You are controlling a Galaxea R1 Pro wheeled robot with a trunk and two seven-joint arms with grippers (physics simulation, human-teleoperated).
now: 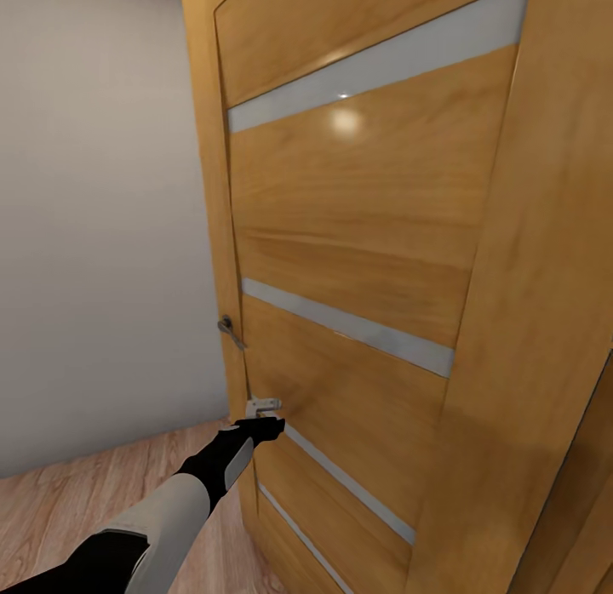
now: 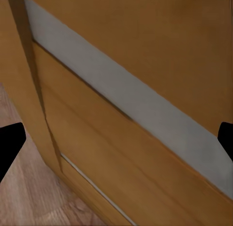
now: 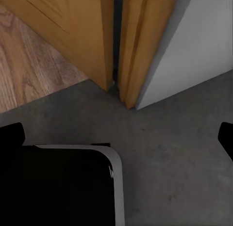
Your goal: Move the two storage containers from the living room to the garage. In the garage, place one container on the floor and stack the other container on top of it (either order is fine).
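**Left arm at a wooden door; containers not in these views**

Head view: the left arm reaches forward and its left claw point(image 1: 266, 425) sits at the edge of a wooden door point(image 1: 358, 237), just below a pale latch plate point(image 1: 264, 403) and well under the lever handle point(image 1: 228, 327). Pale horizontal strips point(image 1: 345, 324) cross the door panel. To the door's left stand a grey wall point(image 1: 94, 237) and light wood-plank flooring point(image 1: 77, 500).

Left wrist view: the two dark fingertips point(image 2: 10, 144) stand far apart at opposite borders, so the left claw is spread wide with nothing between its fingers; the door face and one pale strip lie just ahead.

Right wrist view: the right claw point(image 3: 121, 136) is likewise spread, its fingertips point(image 3: 12, 134) wide apart and empty, above dark grey concrete floor point(image 3: 170, 158) where it meets the plank flooring at a door jamb point(image 3: 121, 46). A dark, pale-rimmed part of the robot point(image 3: 63, 187) lies below.

The storage containers cannot be located from these pictures; neither claw holds one.

Risks, as judged: the open fingers may slide along the door edge without moving it, or catch on the latch plate. A door left partly open could block the base at the threshold.
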